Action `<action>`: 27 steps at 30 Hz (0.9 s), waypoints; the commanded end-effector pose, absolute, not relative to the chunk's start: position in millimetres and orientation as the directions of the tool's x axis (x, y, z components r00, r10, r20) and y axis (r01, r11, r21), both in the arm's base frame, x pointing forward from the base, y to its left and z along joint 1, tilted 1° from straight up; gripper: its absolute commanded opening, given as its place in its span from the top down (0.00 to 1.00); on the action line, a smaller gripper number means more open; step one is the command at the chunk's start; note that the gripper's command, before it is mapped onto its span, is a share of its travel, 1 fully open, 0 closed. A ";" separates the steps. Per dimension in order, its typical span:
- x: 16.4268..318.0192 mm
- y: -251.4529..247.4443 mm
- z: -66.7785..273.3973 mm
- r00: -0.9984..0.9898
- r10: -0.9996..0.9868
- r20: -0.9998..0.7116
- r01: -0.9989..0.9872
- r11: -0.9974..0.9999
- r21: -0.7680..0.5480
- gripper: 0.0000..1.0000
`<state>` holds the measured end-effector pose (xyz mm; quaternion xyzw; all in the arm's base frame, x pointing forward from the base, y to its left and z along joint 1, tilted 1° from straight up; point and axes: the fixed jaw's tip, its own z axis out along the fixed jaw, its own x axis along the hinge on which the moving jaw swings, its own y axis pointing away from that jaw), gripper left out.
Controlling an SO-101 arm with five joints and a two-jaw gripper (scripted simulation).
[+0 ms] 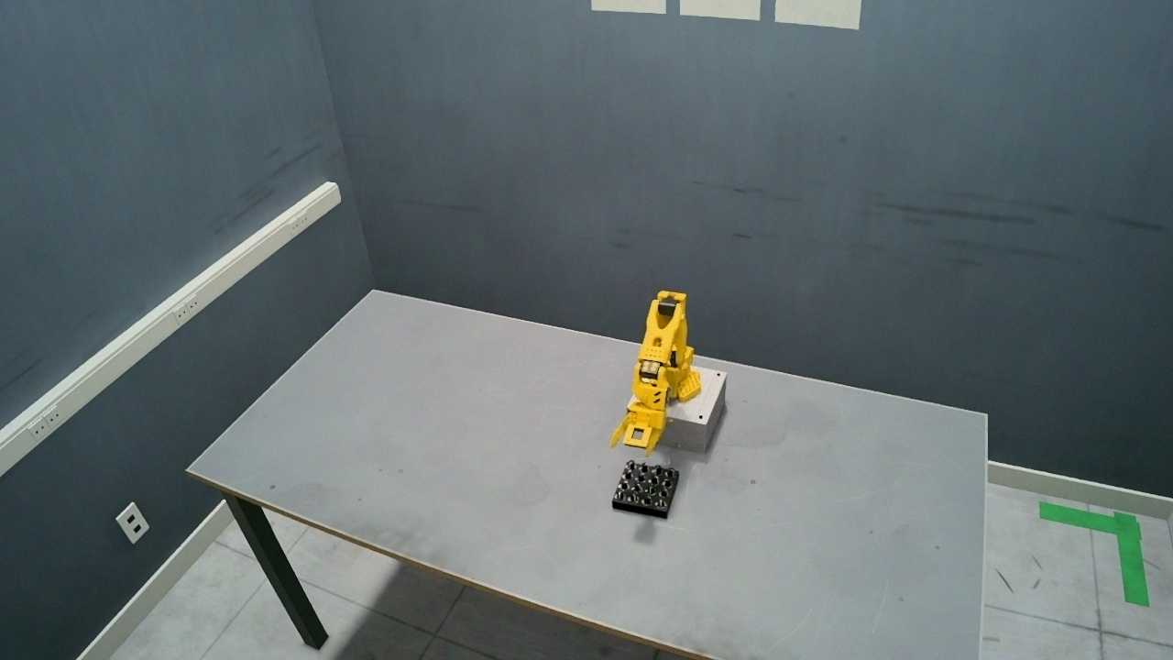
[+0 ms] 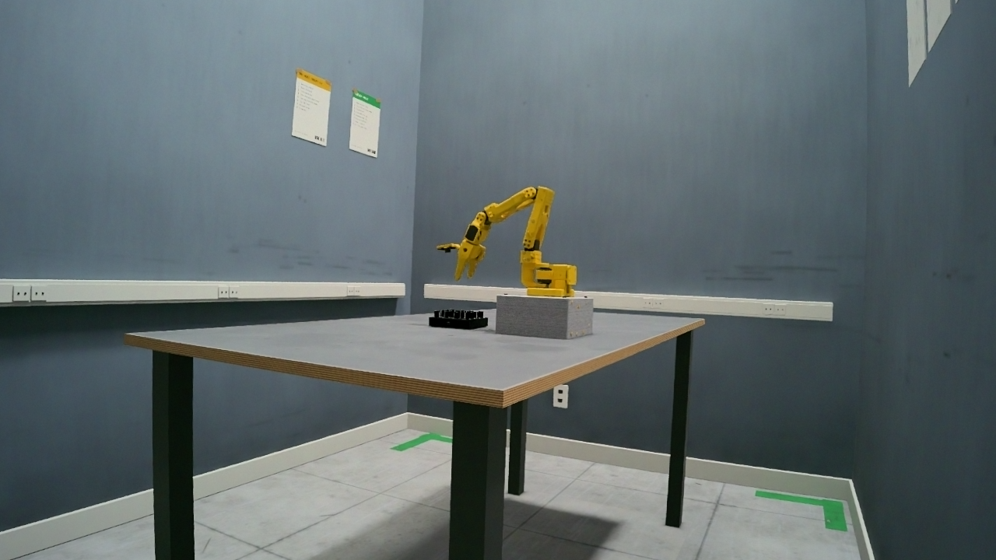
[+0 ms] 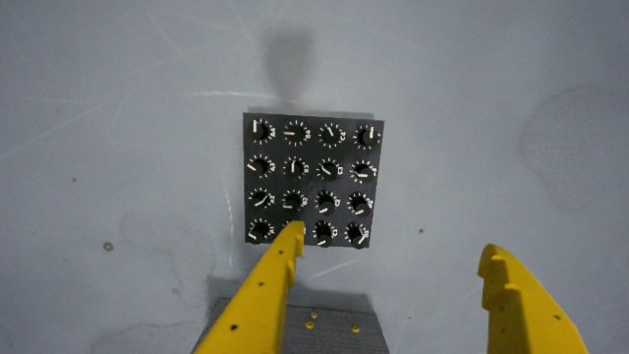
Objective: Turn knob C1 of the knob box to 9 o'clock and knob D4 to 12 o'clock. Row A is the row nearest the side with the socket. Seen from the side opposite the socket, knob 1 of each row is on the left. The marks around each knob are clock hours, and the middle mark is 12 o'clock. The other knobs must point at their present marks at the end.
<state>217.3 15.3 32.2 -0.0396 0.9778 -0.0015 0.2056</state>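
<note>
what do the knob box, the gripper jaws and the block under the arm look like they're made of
Knob box: matte black, probably plastic, with white printed marks. Gripper: glossy yellow plastic, seemingly moulded or printed, with small holes. Block: pale grey, finely lined, possibly metal, with screws on top.

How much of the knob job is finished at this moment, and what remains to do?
Nothing looks done yet. The yellow gripper is open and empty, hovering above the black square knob box on the grey table, touching no knob. In hand: the approach, with one fingertip overlapping the nearest row in the wrist view. Left: turning knob C1 and knob D4.
</note>
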 end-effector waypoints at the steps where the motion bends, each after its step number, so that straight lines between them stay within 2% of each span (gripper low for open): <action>1: 220.4 13.9 32.6 -0.910 -0.064 -0.410 -0.063 0.998 -0.016 0.60; 27: 220.4 15.0 32.6 -0.910 -0.058 -0.410 -0.058 0.998 -0.012 0.60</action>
